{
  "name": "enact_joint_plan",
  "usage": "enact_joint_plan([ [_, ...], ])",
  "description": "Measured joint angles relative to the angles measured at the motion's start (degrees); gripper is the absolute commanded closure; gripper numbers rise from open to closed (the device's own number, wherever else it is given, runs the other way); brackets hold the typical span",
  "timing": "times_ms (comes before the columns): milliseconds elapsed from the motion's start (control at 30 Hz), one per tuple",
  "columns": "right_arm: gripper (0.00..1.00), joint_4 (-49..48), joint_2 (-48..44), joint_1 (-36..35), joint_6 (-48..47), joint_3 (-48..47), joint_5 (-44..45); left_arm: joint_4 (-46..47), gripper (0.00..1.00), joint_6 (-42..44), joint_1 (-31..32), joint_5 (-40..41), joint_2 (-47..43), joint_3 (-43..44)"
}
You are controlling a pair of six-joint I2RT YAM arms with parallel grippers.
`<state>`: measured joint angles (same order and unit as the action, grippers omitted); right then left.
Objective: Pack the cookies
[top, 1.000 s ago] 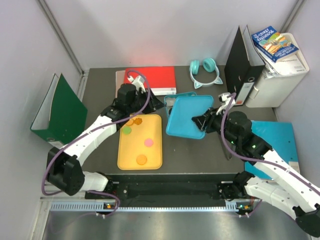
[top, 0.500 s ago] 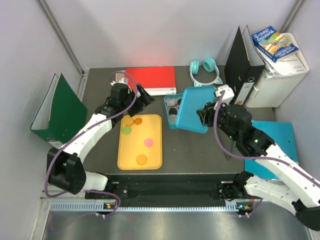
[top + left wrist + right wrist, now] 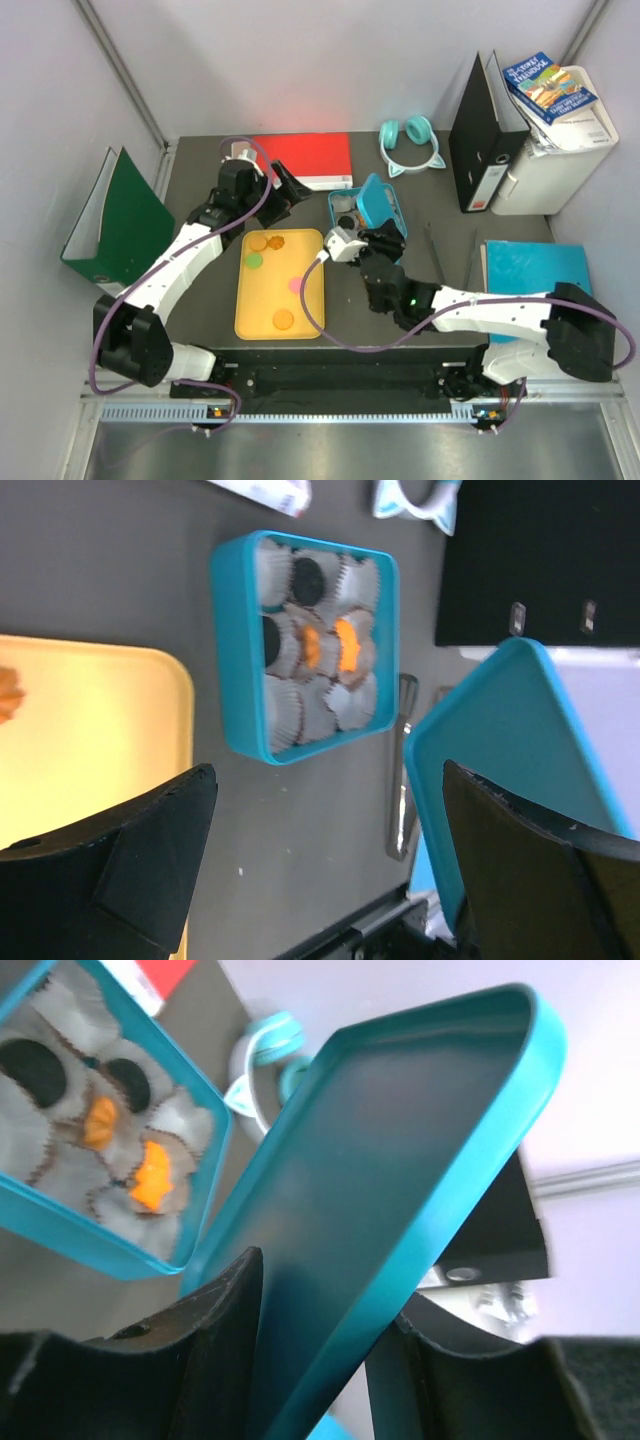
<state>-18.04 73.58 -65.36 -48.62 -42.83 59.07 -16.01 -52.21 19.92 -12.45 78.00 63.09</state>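
Observation:
The cookies are in two places. Three orange ones [image 3: 258, 243], a green one [image 3: 255, 260] and a pink one [image 3: 297, 284] lie on the yellow tray [image 3: 250, 310]. Two orange cookies [image 3: 347, 645] and two black cookies [image 3: 307, 577] sit in paper cups inside the teal box [image 3: 232, 680]. My left gripper [image 3: 288, 190] hovers open and empty just behind the tray's far end, left of the box. My right gripper [image 3: 320, 1300] is shut on the teal lid [image 3: 400, 1160], which is held tilted in the air above the box and hides part of the box [image 3: 343, 207] from above.
Metal tweezers [image 3: 400, 770] lie on the table right of the box. A red book [image 3: 305, 160], teal headphones [image 3: 408, 145], a black binder [image 3: 485, 140] and a white box with a book [image 3: 560, 140] line the back. A green binder [image 3: 120, 215] stands left, a teal folder [image 3: 535, 270] lies right.
My left gripper opened and moved left, away from the box. My right gripper turned, carrying the lid from flat to steeply tilted above the box.

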Motion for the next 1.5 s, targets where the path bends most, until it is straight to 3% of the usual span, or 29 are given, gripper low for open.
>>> enact_joint_plan([
  [267,1.0,-39.15,6.6,-5.9,-33.62,8.02,3.58,5.14,0.02,-0.28,-0.37,-11.37,0.35,0.9],
  [433,1.0,-50.4,10.23,-8.2,-46.38,9.7,0.81,10.21,0.02,-2.38,-0.37,-18.91,1.57,0.9],
  [767,1.0,-54.86,11.45,-8.39,-50.56,11.82,-0.74,20.06,0.02,-7.61,-1.53,-25.38,1.33,0.28],
  [967,1.0,-54.55,11.43,-8.39,-48.72,12.09,-0.92,26.38,0.11,-10.62,-0.81,-30.49,2.25,-0.87],
  [1200,1.0,-53.44,11.67,-8.39,-47.19,12.07,-1.57,23.23,0.16,-7.32,3.13,-33.18,5.09,0.17],
  [1300,1.0,-53.27,12.72,-8.39,-46.88,12.07,-1.86,18.32,0.25,-3.17,4.94,-32.85,5.92,3.41],
  [1433,1.0,-52.85,14.12,-8.39,-46.66,12.04,-1.99,14.51,0.45,0.66,6.12,-32.35,6.03,5.77],
  [1500,1.0,-52.68,14.34,-8.41,-46.56,12.04,-2.08,12.98,0.61,1.79,6.12,-31.8,6.19,6.1],
])
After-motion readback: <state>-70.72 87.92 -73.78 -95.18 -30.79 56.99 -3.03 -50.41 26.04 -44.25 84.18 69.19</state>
